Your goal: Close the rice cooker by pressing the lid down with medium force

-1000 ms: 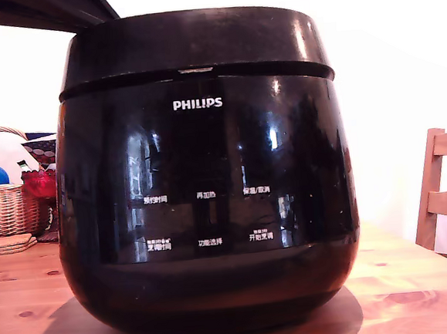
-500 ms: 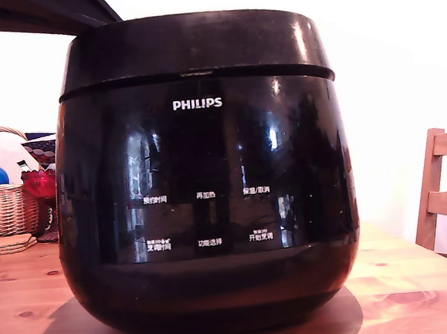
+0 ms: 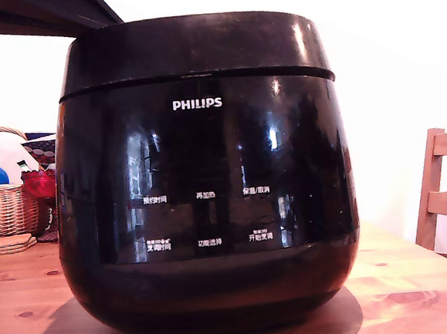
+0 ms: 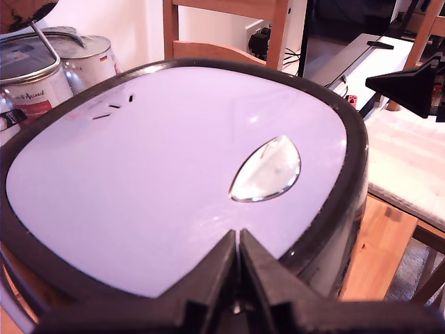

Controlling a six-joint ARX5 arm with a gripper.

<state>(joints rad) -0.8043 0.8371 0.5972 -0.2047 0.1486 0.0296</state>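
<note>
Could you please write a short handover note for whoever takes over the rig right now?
Gripper: jaws shut, holding nothing, tips on or just above the near part of the lid.
Rice cooker: upright on the wooden table, logo facing the exterior camera.
Done: the lid is nearly down; in the exterior view the seam still has a thin gap showing at the front.
Left: I cannot tell if the latch has caught. Confirm that, then lift the arm clear.
</note>
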